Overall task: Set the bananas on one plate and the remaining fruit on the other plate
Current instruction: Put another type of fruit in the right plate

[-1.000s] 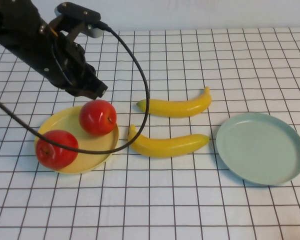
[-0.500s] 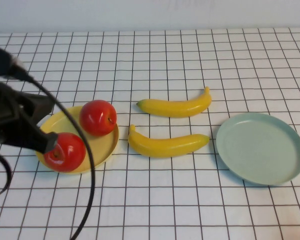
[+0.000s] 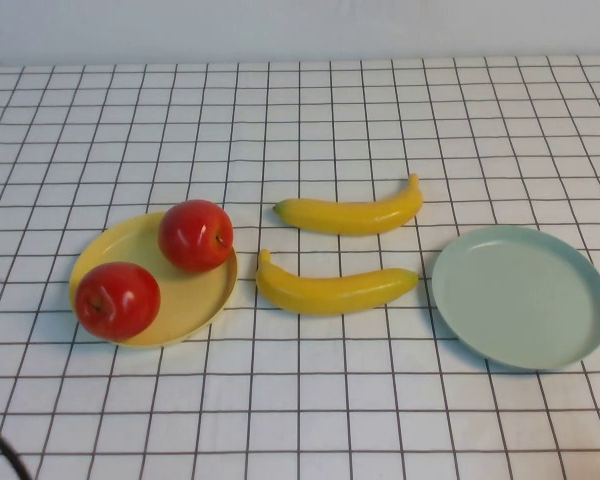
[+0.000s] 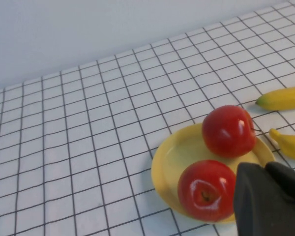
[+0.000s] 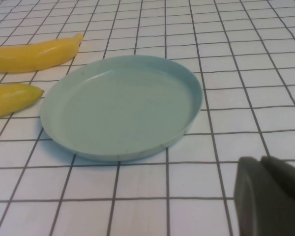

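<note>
Two red apples (image 3: 150, 268) sit on the yellow plate (image 3: 210, 298), our landmark at the left of the checkered cloth (image 3: 310, 400), so we judge the fruit half of the sorting done. Just right of that plate lie the two bananas (image 3: 335, 250), one behind the other, both on bare cloth and not yet sorted. Farther right again, well apart from the yellow plate, waits the pale blue-green plate (image 3: 570, 345), empty and ready for them. Our left gripper (image 4: 270, 196) hangs clenched and empty high above the table, well clear of the yellow plate and its apples; our right gripper (image 5: 268, 194) is likewise closed on nothing, parked by the blue-green plate, presumably because it is nearer to that banana job.
</note>
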You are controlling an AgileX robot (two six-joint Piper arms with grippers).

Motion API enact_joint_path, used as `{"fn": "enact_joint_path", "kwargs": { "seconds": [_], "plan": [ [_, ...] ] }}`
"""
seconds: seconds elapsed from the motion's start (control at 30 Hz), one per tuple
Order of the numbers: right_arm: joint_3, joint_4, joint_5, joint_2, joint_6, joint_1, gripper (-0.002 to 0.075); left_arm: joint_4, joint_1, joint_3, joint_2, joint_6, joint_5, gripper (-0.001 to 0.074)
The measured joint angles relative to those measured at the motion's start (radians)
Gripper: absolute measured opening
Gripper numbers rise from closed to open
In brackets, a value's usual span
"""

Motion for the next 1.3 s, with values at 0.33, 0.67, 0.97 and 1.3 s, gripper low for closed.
{"fn": "enact_joint_path", "kwargs": {
  "seconds": [0.33, 0.67, 0.97, 1.3],
  "plan": [
    [0.000, 0.000, 0.000, 0.000, 0.000, 0.000, -0.0017, 0.133, 0.034, 0.381, -0.405, -0.069, -0.280, 0.0001],
    [0.000, 0.000, 0.000, 0.000, 0.000, 0.000, -0.0017, -0.058, 0.261, 0.640, -0.517, -0.076, -0.412, 0.0001],
    [0.000, 0.000, 0.000, 0.000, 0.000, 0.000, -0.0017, -0.098, 0.288, 0.754, -0.517, -0.062, -0.455, 0.0001],
    [0.000, 0.000, 0.000, 0.000, 0.000, 0.000, -0.0017, -0.171, 0.288, 0.756, -0.517, 0.007, -0.296, 0.0001]
  ]
}}
